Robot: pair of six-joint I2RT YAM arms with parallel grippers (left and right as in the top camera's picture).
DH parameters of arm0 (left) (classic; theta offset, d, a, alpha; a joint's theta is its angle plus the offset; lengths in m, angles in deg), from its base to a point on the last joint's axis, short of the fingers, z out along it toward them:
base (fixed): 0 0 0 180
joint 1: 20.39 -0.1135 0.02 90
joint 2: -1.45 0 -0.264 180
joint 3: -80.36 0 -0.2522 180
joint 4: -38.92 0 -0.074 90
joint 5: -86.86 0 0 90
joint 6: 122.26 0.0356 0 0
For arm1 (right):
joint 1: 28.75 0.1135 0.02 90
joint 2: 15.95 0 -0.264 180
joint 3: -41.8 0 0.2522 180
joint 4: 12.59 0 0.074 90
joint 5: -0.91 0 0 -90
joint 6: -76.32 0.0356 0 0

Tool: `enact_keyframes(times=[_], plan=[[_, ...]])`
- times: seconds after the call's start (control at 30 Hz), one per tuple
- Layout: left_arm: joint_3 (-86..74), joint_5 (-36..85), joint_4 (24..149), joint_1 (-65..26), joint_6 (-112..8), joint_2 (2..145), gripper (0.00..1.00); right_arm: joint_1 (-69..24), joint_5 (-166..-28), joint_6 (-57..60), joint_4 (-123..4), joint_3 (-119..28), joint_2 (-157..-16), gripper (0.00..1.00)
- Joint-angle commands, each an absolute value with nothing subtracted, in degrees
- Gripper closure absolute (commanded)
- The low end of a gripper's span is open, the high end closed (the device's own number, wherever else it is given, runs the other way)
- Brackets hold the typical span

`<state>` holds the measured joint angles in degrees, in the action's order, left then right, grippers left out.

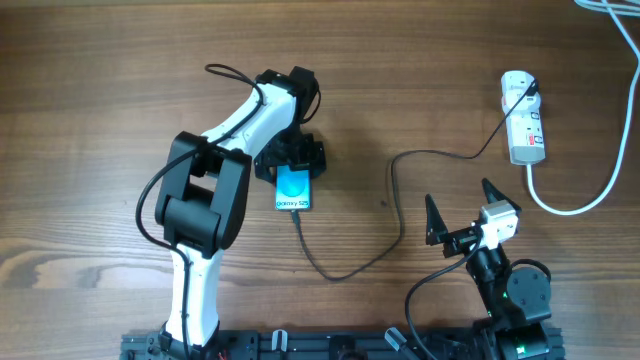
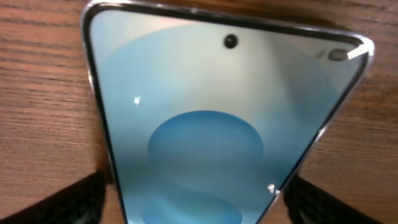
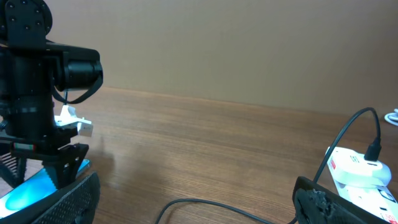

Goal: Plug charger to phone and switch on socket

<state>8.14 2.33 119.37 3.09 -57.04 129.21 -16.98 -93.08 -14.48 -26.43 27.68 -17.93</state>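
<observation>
phone (image 1: 292,188) cyan | charger (image 1: 440,153) blk | socket (image 1: 524,130) wht/red | table (image 1: 100,80) brown woodgrain

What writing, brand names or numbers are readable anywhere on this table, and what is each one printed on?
"Galaxy S25": along the bottom edge of the silver-framed smartphone with the cyan screen, seen from overhead; it is small, so the number is less certain.
Red markings on the elongated white plastic power strip: too small and blurred to read in any view.
Nothing else shows readable text.
</observation>
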Motion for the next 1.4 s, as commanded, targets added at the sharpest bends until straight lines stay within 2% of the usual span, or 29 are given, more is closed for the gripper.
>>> enact_keyframes(times=[0.0, 0.1, 0.33, 0.4, 0.47, 0.5, 0.83, 1.0, 1.07, 1.13, 1.2, 1.3, 1.37], plan=[[5.98, -0.03, 116.44, 1.32, -58.04, 131.96, 0.13, -16.74, -92.55, -15.13, -26.28, 27.74, -17.63, 0.00], [5.98, -0.05, 115.61, -1.02, -58.18, 131.96, 0.19, -16.74, -92.55, -15.13, -26.28, 27.74, -17.63, 0.00], [5.98, 0.02, 115.00, -5.96, -58.44, 131.96, 0.18, -16.74, -92.55, -15.13, -26.28, 27.74, -17.63, 0.00], [5.98, 0.04, 116.09, -5.87, -58.48, 131.96, 0.14, -16.74, -92.55, -15.13, -26.28, 27.74, -17.63, 0.00], [5.93, 0.04, 118.37, -5.19, -58.57, 131.96, 0.00, -16.74, -92.55, -15.16, -26.28, 27.74, -17.63, 0.00], [5.93, 0.04, 119.29, -4.78, -58.70, 131.96, 0.00, -16.74, -92.55, -15.13, -26.28, 27.74, -17.63, 0.00], [1.32, 2.12, 115.70, -0.84, -60.21, 131.96, 0.00, -16.74, -92.55, -15.13, -26.28, 27.74, -17.63, 0.00], [1.32, 1.72, 110.11, -1.98, -59.49, 131.96, 0.20, -16.74, -92.55, -15.13, -26.28, 27.74, -17.63, 0.00], [1.32, 1.72, 108.53, -1.67, -58.02, 131.96, 0.21, -16.74, -92.55, -15.13, -26.28, 27.74, -17.63, 0.00], [1.32, 1.46, 108.38, -1.54, -56.36, 131.96, 0.19, -16.74, -92.55, -15.13, -26.28, 27.74, -17.63, 0.00], [1.32, 1.50, 108.29, -1.54, -54.96, 131.96, 0.00, -16.74, -92.53, -15.13, -26.28, 27.74, -17.63, 0.00], [1.32, 2.09, 108.18, -1.59, -55.03, 131.96, 0.00, -16.74, -92.55, -15.13, -26.28, 27.74, -17.63, 0.00], [1.32, 2.16, 108.60, -1.54, -56.60, 131.96, 0.11, -16.74, -92.55, -15.13, -26.28, 27.74, -17.63, 0.00]])
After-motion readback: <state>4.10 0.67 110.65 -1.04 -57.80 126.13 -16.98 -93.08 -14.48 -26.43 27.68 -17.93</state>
